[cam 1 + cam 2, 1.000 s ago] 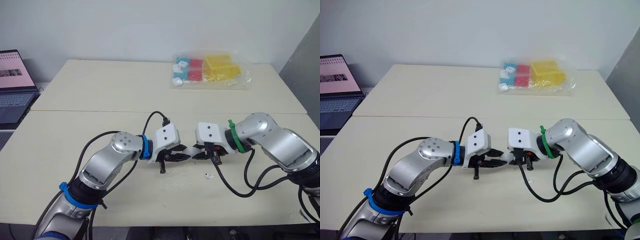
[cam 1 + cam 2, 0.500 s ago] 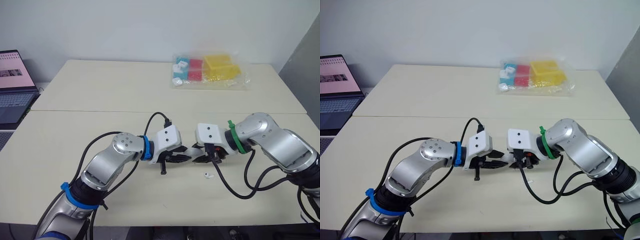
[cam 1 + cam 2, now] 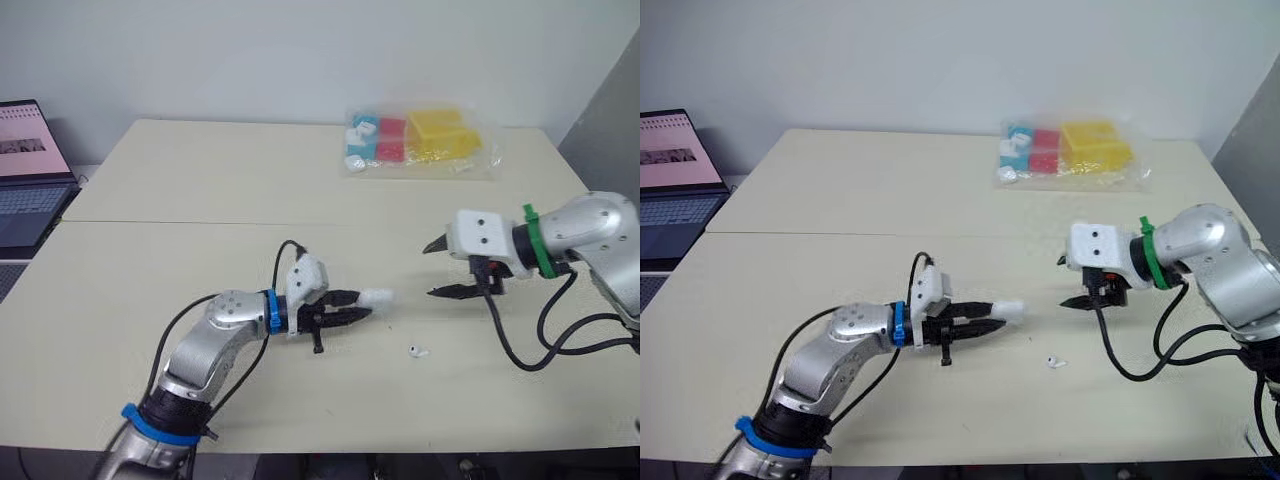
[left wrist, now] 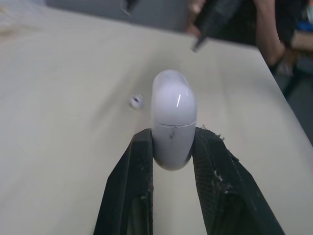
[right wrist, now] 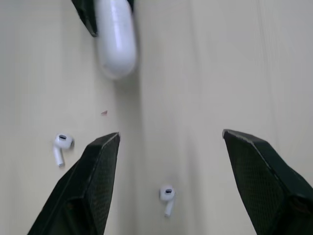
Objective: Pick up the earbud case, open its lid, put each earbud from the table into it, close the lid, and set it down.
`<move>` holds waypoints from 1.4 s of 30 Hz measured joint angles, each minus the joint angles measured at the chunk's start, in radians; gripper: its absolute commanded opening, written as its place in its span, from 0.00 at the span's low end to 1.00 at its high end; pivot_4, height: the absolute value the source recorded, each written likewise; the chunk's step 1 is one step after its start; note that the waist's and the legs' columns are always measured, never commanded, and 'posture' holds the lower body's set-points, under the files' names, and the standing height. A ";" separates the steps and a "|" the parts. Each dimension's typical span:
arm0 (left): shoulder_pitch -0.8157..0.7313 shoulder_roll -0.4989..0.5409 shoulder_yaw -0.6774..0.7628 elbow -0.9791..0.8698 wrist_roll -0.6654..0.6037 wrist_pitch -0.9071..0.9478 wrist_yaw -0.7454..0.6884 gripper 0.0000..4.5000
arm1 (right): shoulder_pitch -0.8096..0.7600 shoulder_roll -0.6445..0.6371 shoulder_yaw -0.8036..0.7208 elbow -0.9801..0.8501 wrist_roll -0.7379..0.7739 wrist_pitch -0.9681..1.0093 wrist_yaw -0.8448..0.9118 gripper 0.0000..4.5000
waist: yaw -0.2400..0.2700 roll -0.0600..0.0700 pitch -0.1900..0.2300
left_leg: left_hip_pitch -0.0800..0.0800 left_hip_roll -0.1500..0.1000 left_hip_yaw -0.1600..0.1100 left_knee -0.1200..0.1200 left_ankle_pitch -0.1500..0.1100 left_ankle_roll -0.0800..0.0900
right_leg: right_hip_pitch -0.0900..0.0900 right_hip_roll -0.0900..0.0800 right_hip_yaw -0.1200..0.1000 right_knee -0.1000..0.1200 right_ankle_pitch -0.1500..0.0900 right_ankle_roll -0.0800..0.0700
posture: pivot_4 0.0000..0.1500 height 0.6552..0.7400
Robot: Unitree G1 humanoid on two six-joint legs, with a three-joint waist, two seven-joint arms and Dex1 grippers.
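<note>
The left gripper [image 3: 350,307] sits just below the middle of the frame in the eye views. Its two black fingers are clenched on the white earbud case [image 3: 378,297], pinching its rear end from both sides. The rounded front of the case sticks out past the fingertips toward the right of the frame. In the left wrist view a thin seam runs across the case near the fingertips, and the lid looks closed. The case hangs clear above the worktop [image 3: 200,200].

The right gripper [image 3: 438,268] is right of centre, well apart from the case and facing it. It is released, with its fingers spread wide and nothing between them.

One earbud [image 3: 417,351] lies on the worktop to the lower right of the case tip, between the two grippers and nearer the bottom edge of the frame. It touches neither gripper. The right wrist view shows a second earbud [image 5: 167,196], also lying loose on the worktop, under the gap between the right gripper's spread fingers and apart from the first.

Farther out, a clear bag of coloured blocks [image 3: 420,140] rests near the worktop's far edge at upper centre right. An open laptop [image 3: 25,170] stands at the far left edge of the frame.
</note>
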 measured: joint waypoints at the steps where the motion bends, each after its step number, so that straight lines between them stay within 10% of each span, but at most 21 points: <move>1: 0.014 0.009 0.004 0.017 0.022 -0.055 -0.005 0.17 | 0.031 0.017 -0.021 -0.010 0.014 -0.016 -0.011 0.78 | 0.000 0.000 0.000 | 0.001 0.000 0.000 0.000 0.000 0.000 | 0.000 0.000 0.000 0.001 0.000 0.000 | 1.00 1.00; 42: 0.024 0.020 -0.046 0.070 0.105 -0.266 -0.071 0.17 | 0.014 0.227 0.030 -0.053 -0.020 0.054 -0.134 0.78 | 0.000 0.000 0.000 | 0.001 0.001 0.000 0.001 0.000 0.000 | 0.000 0.003 0.000 0.001 0.001 -0.002 | 1.00 1.00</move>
